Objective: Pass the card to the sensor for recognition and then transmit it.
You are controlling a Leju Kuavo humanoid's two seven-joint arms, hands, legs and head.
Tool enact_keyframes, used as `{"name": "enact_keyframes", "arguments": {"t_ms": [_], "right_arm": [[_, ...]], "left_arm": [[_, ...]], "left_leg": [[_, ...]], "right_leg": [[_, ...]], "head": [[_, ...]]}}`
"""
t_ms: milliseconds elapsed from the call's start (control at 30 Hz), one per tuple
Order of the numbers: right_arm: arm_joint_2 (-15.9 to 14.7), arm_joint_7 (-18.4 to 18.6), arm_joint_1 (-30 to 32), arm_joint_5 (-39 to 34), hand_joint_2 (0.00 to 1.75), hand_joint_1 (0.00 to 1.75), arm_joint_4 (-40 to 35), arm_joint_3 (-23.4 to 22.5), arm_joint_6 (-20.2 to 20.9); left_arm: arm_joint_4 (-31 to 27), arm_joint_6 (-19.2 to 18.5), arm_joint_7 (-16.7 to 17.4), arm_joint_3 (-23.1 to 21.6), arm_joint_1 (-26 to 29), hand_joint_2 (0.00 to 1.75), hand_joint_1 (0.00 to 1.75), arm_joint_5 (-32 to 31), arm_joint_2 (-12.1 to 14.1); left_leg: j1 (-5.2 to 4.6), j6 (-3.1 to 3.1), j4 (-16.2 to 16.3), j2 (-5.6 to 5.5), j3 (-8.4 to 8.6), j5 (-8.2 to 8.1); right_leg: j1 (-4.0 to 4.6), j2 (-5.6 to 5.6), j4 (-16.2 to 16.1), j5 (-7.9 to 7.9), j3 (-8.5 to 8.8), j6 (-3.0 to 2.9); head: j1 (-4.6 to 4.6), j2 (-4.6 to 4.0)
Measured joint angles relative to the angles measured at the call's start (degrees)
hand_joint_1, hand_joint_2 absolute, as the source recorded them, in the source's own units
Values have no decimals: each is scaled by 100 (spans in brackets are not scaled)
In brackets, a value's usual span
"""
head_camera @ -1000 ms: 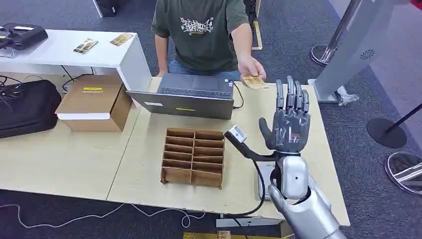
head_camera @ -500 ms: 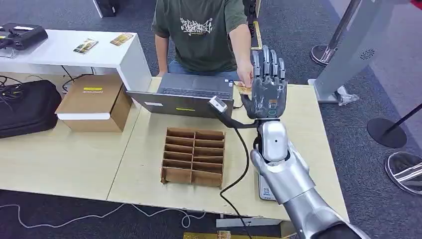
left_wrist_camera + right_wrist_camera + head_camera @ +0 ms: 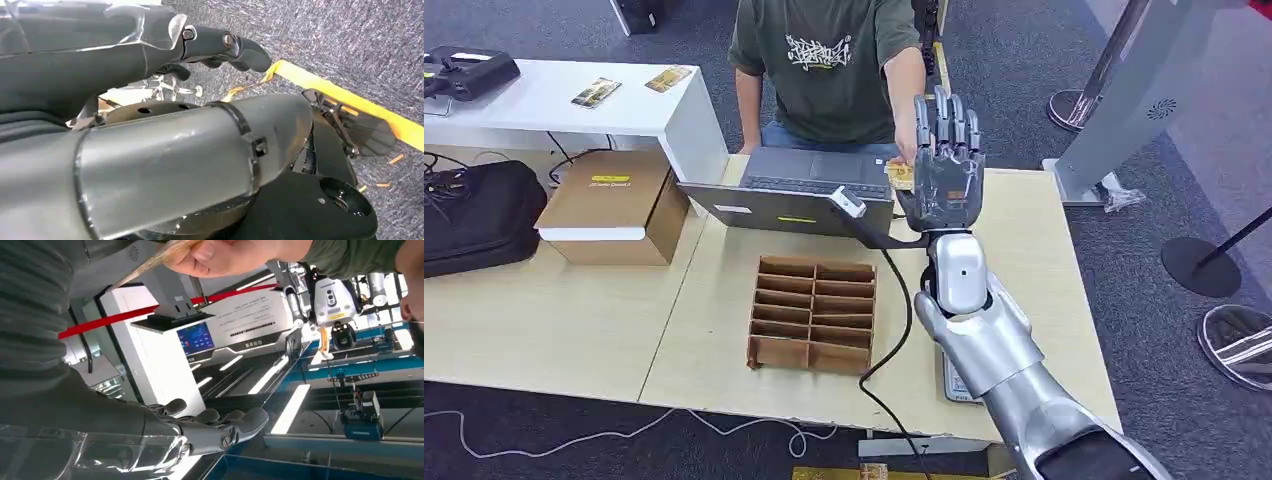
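I saw my right hand (image 3: 945, 180) raised over the table's (image 3: 574, 320) far edge, fingers (image 3: 954, 115) straight and spread wide, holding nothing. Nearer me the cardboard organizer (image 3: 812, 314) sat mid-table; its slots were empty. Beyond the hand, the person's hand (image 3: 904, 155) held the card (image 3: 898, 175) out just beside my palm, next to the laptop (image 3: 804, 190). A second before, my hand had hung lower and further right. My left hand (image 3: 220, 45) hung above the floor, fingers open.

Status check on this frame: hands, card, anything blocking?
Right robot hand raised, open, fingers up. Card held by the person's hand, beside the robot hand, not gripped by it. Left robot hand hanging, empty. Nothing seen blocking.
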Motion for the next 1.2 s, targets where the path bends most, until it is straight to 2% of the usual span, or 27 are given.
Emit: {"name": "enact_keyframes", "arguments": {"t_ms": [233, 267, 300, 533, 1200], "right_arm": [[28, -35, -37, 0, 175, 2, 85, 11, 59], [39, -48, -38, 0, 175, 103, 92, 11, 85], [44, -61, -38, 0, 175, 175, 100, 11, 101], [61, -120, -37, 0, 175, 175, 109, 11, 282], [79, -133, -39, 0, 175, 175, 118, 11, 337]], "left_arm": [[0, 0, 0, 0, 1, 0, 0, 7, 20], [0, 0, 0, 0, 1, 0, 0, 9, 20], [0, 0, 0, 0, 1, 0, 0, 9, 20], [0, -13, 0, 0, 2, 0, 0, 11, 24], [0, -24, 11, 0, 1, 0, 0, -9, 39]], "left_leg": [[0, 0, 0, 0, 0, 0], [0, 0, 0, 0, 0, 0], [0, 0, 0, 0, 0, 0], [0, 0, 0, -1, 0, 0], [0, 0, 0, 0, 0, 0]], "right_leg": [[0, 0, 0, 0, 0, 0], [0, 0, 0, 0, 0, 0], [0, 0, 0, 0, 0, 0], [0, -1, 0, 0, 0, 0], [0, 0, 0, 0, 0, 0]], "head": [[-2, 0], [-2, 0], [-2, 0], [0, 0], [-2, 0]]}}
